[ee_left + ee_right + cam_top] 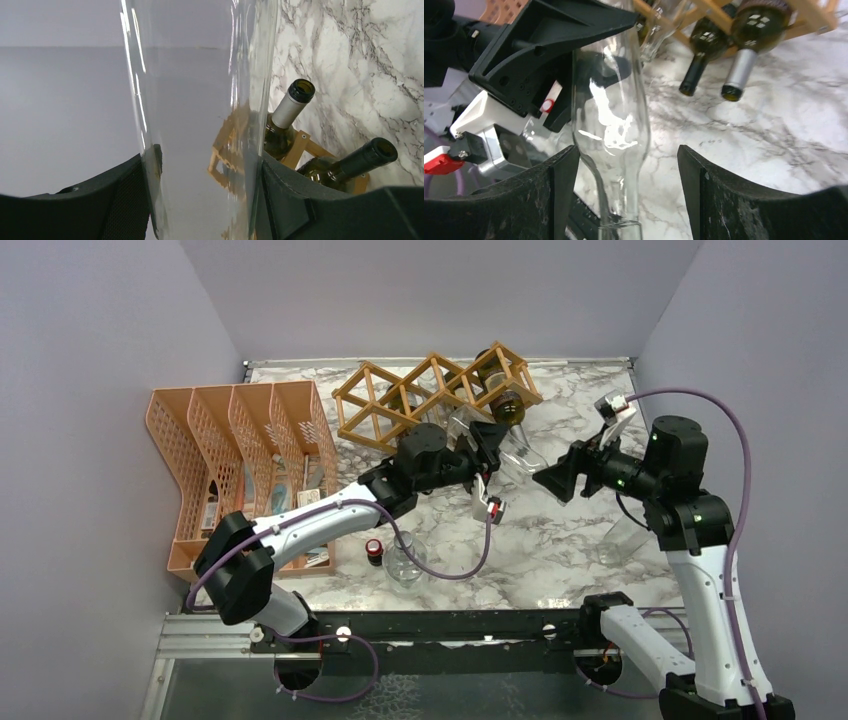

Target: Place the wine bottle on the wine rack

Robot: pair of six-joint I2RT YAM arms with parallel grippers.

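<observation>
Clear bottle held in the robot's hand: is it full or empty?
Empty. The clear bottle holds no liquid: the marble table shows straight through its glass in the right wrist view.

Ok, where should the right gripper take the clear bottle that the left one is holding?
Probably the narrow neck of the clear bottle, coming in from the mouth end, opposite the left gripper. Its fingers clamp the wide body, while the neck sticks out free, between the open fingers of the right gripper.
</observation>
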